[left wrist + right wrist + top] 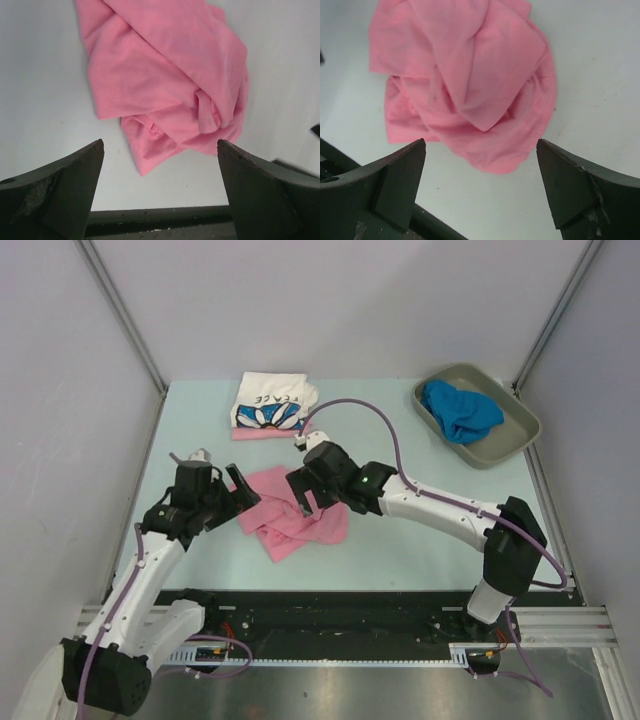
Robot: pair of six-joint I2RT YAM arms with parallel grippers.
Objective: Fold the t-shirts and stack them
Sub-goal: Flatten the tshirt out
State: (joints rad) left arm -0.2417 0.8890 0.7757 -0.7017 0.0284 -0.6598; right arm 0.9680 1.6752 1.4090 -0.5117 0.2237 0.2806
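A crumpled pink t-shirt (290, 517) lies in a heap mid-table; it also shows in the left wrist view (165, 75) and the right wrist view (470, 85). My left gripper (238, 492) (160, 150) is open and empty, just above the heap's left edge. My right gripper (303, 498) (481, 147) is open and empty over the heap's top right. A folded white t-shirt with flower print (272, 402) lies at the back on another folded pink t-shirt (262, 433). A bright blue t-shirt (460, 410) lies bunched in the tray.
The grey-olive tray (512, 435) stands at the back right corner. The black rail of the arm bases (330, 615) runs along the near edge. Grey walls close in the left, back and right sides.
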